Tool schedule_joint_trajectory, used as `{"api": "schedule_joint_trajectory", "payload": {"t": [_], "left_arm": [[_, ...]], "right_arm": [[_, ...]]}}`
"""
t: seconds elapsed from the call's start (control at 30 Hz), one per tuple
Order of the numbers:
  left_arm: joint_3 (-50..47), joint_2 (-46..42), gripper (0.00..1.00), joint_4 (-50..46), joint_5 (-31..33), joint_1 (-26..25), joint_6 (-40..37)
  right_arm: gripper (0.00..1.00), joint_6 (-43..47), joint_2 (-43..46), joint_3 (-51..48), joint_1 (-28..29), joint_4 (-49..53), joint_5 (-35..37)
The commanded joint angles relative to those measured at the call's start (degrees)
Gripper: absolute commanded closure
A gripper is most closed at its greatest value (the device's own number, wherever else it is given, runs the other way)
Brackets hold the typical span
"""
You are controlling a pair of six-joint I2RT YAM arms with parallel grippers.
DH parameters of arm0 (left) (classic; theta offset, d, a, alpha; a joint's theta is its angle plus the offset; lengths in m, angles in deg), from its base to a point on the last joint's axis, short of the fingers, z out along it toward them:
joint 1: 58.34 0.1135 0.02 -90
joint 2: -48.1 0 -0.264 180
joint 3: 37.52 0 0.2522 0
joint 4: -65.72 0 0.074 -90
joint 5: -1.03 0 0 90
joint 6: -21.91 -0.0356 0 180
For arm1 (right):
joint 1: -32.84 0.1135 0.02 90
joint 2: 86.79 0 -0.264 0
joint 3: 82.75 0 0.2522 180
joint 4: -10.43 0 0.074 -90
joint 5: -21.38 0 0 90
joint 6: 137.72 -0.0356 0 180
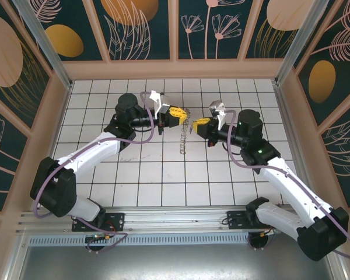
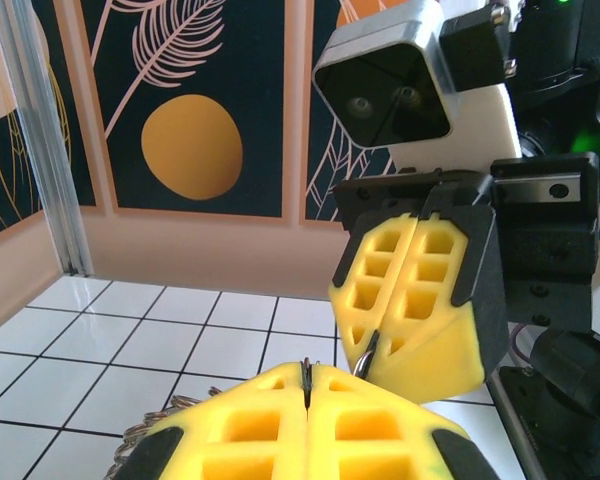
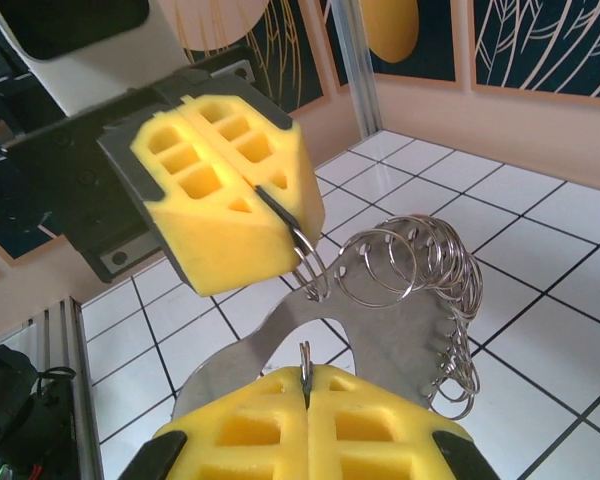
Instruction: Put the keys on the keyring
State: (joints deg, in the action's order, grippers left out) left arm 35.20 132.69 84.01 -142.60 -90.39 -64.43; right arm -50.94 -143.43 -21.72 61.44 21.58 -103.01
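Note:
The keyring (image 3: 405, 335) is a flat grey loop edged with many small metal rings. It hangs over the tiled floor between the two arms (image 1: 182, 142). My left gripper (image 3: 277, 207) is shut on one of those small rings at the loop's top. A bunch of the rings shows beside its own pads (image 2: 158, 418). My right gripper (image 3: 304, 372) faces it a finger's width away, also shut. A thin silvery edge (image 3: 304, 356) pokes out between its yellow pads, and I take it for the keys seen edge-on. The head is hidden inside the pads.
White tiled floor (image 1: 163, 175) lies under both arms, closed in by patterned walls (image 1: 140, 29) and metal corner posts. The left gripper (image 1: 181, 115) and the right gripper (image 1: 193, 123) meet near the middle at the back. Purple cables run along the arms.

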Motion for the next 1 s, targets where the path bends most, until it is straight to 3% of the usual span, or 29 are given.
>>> {"api": "schedule_joint_trajectory", "payload": {"t": [0.0,0.97], "left_arm": [[1.8,-1.0,1.0,0.7,-1.3,-0.4,0.0],[1.9,-0.7,1.0,0.6,-1.4,-0.7,0.3]], "right_arm": [[1.0,1.5,-0.3,2.8,-0.1,-2.9,-1.2],[1.0,1.6,-3.3,6.0,-0.1,-5.2,-2.8]]}}
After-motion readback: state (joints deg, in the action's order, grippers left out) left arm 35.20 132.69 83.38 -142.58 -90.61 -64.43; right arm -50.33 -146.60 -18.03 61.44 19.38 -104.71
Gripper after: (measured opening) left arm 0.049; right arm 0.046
